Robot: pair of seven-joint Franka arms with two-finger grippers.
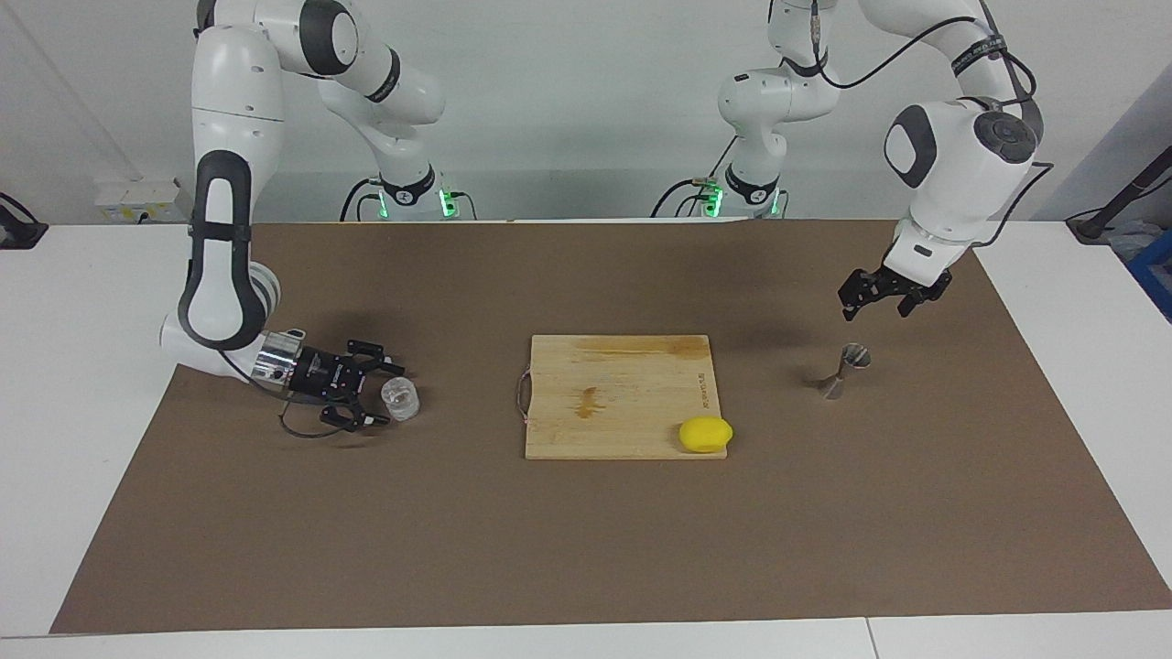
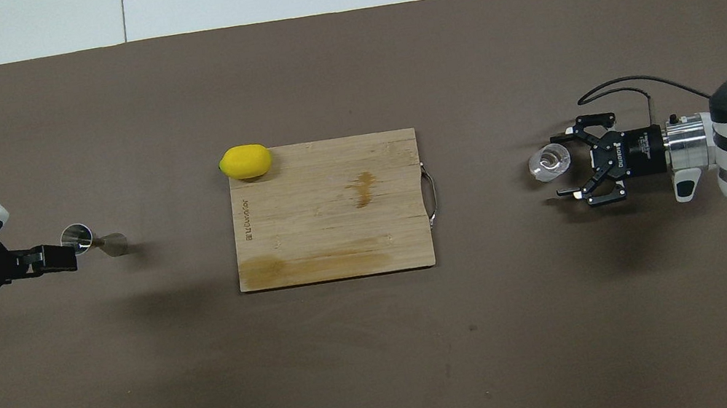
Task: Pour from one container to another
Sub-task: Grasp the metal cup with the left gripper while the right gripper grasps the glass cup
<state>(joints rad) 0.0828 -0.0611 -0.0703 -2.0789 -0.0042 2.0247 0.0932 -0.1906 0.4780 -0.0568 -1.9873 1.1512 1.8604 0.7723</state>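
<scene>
The clear glass tumbler (image 1: pixel 400 400) stands upright on the brown mat toward the right arm's end; it also shows in the overhead view (image 2: pixel 549 163). My right gripper (image 1: pixel 388 394) lies low and level at the mat, open, with the tumbler between its fingertips, nearer to one finger; it shows in the overhead view (image 2: pixel 558 166) too. The metal jigger (image 1: pixel 842 371) stands upright toward the left arm's end, also in the overhead view (image 2: pixel 90 241). My left gripper (image 1: pixel 876 305) hangs open in the air just above and beside the jigger, apart from it; it shows in the overhead view (image 2: pixel 51 257).
A wooden cutting board (image 1: pixel 623 394) lies in the middle of the mat, between the two containers. A yellow lemon (image 1: pixel 705 434) sits on its corner farthest from the robots, toward the left arm's end. The brown mat (image 1: pixel 586 549) covers the table.
</scene>
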